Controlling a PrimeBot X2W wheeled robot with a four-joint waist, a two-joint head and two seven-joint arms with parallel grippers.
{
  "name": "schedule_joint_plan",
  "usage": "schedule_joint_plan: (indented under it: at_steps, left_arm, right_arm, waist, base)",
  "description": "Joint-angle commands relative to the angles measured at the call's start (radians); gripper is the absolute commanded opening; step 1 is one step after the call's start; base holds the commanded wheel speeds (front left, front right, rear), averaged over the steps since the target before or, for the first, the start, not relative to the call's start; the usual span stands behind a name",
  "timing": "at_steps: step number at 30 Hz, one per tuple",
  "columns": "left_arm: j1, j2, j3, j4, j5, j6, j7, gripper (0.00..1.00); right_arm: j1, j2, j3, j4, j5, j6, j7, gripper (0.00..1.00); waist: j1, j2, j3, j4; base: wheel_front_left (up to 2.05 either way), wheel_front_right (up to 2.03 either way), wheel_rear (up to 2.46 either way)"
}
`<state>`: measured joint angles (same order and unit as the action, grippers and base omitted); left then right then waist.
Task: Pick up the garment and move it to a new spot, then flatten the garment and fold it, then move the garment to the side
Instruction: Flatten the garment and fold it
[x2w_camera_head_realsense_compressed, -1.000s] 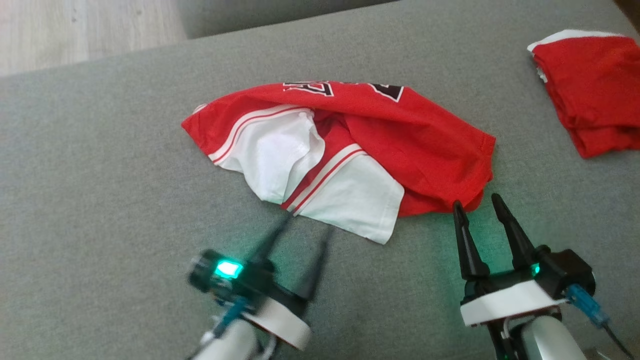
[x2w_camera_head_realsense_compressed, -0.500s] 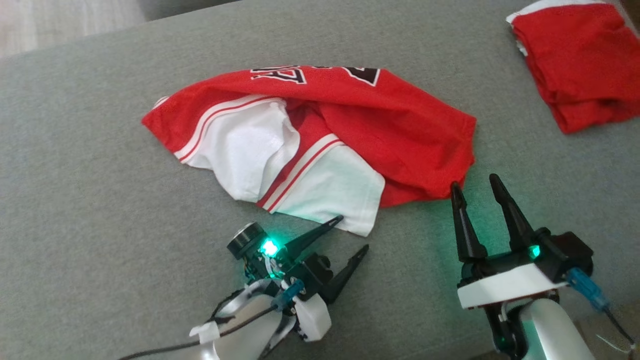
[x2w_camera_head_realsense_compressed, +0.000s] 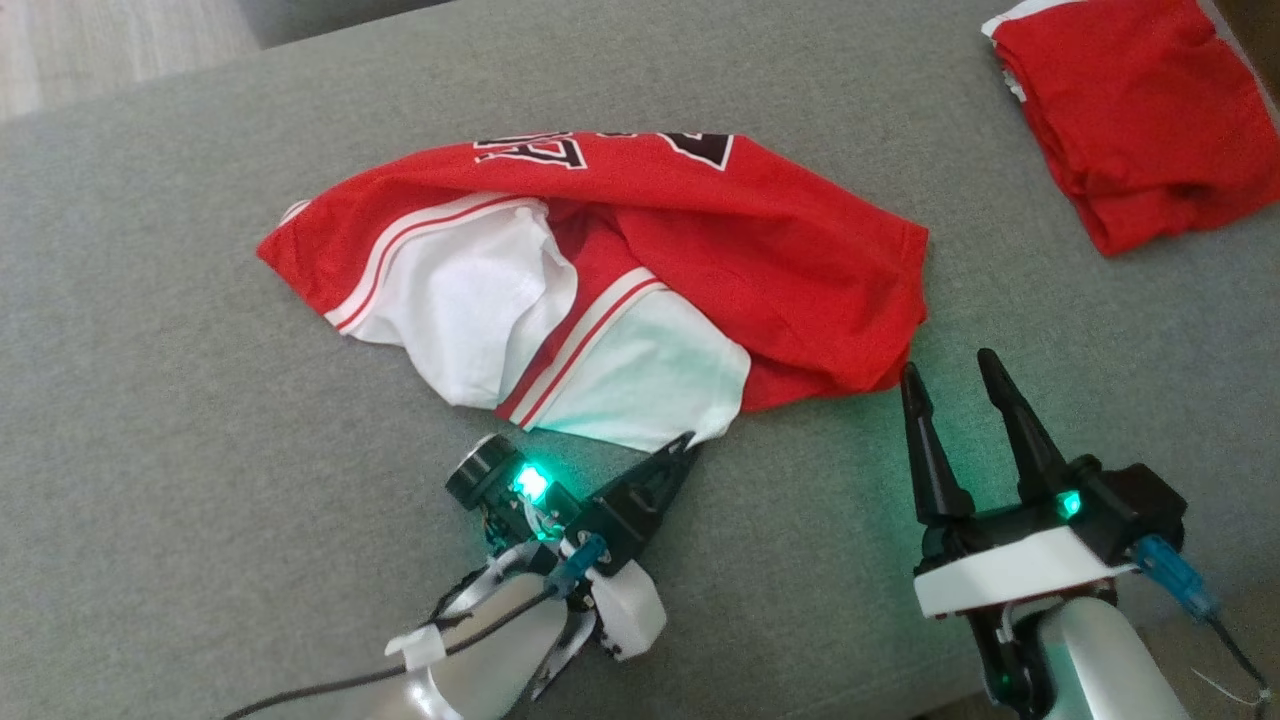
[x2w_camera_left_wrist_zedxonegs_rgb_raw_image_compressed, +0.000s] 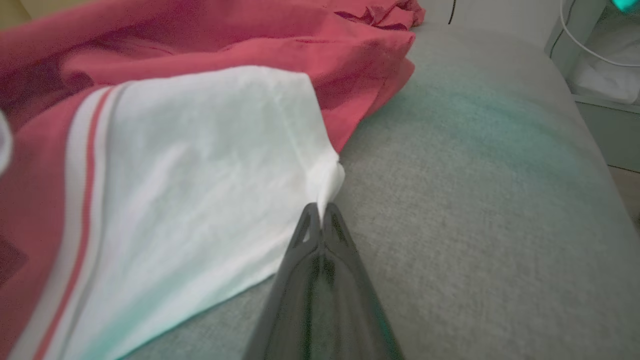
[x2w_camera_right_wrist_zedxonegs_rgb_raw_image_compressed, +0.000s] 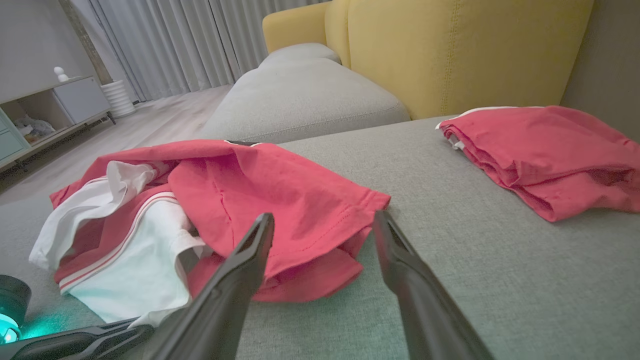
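A crumpled red and white garment (x2w_camera_head_realsense_compressed: 640, 270) with black lettering lies in a heap on the grey cushion (x2w_camera_head_realsense_compressed: 200, 400). My left gripper (x2w_camera_head_realsense_compressed: 686, 444) lies low on the cushion at the heap's near edge, shut on the corner of the white sleeve. In the left wrist view the closed fingertips (x2w_camera_left_wrist_zedxonegs_rgb_raw_image_compressed: 320, 220) pinch that white corner (x2w_camera_left_wrist_zedxonegs_rgb_raw_image_compressed: 330, 182). My right gripper (x2w_camera_head_realsense_compressed: 947, 370) stands open just short of the garment's red hem (x2w_camera_head_realsense_compressed: 880, 375). In the right wrist view its fingers (x2w_camera_right_wrist_zedxonegs_rgb_raw_image_compressed: 255, 245) frame the red hem (x2w_camera_right_wrist_zedxonegs_rgb_raw_image_compressed: 320, 235), with nothing between them.
A second red garment (x2w_camera_head_realsense_compressed: 1130, 110) lies folded at the far right of the cushion, also in the right wrist view (x2w_camera_right_wrist_zedxonegs_rgb_raw_image_compressed: 545, 150). A yellow sofa back (x2w_camera_right_wrist_zedxonegs_rgb_raw_image_compressed: 450, 50) rises behind it. Wooden floor (x2w_camera_head_realsense_compressed: 100, 50) lies beyond the cushion's far left edge.
My left gripper swung in from the left, laid itself low against the white sleeve corner and closed on it. The head camera shifted. My right gripper held still and open.
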<state>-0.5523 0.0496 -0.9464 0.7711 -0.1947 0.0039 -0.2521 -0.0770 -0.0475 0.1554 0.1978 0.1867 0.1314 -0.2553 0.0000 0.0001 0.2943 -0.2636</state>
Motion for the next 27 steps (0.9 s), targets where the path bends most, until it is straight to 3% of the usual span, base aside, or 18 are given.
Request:
schedule_joint_plan:
  at_steps: [1,4,6,11,15,20,27]
  left_arm:
    - [-0.034,0.001,0.024,-0.016,-0.007,0.023,-0.005,0.00]
    - [-0.021,0.008,0.066,-0.119,-0.011,0.080,-0.009,0.00]
    - [0.002,0.045,0.105,-0.246,0.004,0.123,-0.009,0.00]
    - [0.101,0.192,0.196,-0.569,0.061,0.212,-0.009,0.00]
    - [0.193,0.311,0.271,-0.743,0.083,0.278,-0.010,0.00]
    - [0.274,0.400,0.349,-0.836,0.073,0.320,-0.010,0.00]
    - [0.286,0.432,0.399,-0.882,0.070,0.333,-0.010,0.00]
  right_arm:
    - [-0.018,-0.003,0.015,-0.026,0.004,-0.001,-0.006,1.00]
    - [-0.009,-0.003,0.001,-0.028,0.003,-0.001,-0.006,1.00]
    - [0.001,-0.003,-0.006,-0.028,0.002,-0.001,-0.006,1.00]
    - [0.027,-0.003,-0.035,-0.016,-0.002,-0.001,-0.006,1.00]
    - [0.037,-0.003,-0.044,0.019,-0.010,-0.001,-0.006,1.00]
    - [0.026,-0.003,-0.056,0.083,-0.021,-0.001,-0.006,1.00]
    - [0.008,-0.005,-0.071,0.155,-0.014,-0.001,-0.006,1.00]
  waist:
    - [0.0000,-0.0001,-0.009,0.008]
    - [0.0000,-0.0001,-0.026,0.031]
    - [0.0000,-0.0001,-0.038,0.053]
    - [0.0000,-0.0001,-0.069,0.123]
    - [0.0000,-0.0001,-0.083,0.172]
    - [0.0000,-0.0001,-0.082,0.220]
    - [0.0000,-0.0001,-0.070,0.260]
  base:
    - [0.00,0.00,0.00]
    - [0.00,0.00,0.00]
    - [0.00,0.00,0.00]
    - [0.00,0.00,0.00]
    - [0.00,0.00,0.00]
    - [0.00,0.00,0.00]
    - [0.00,0.00,0.00]
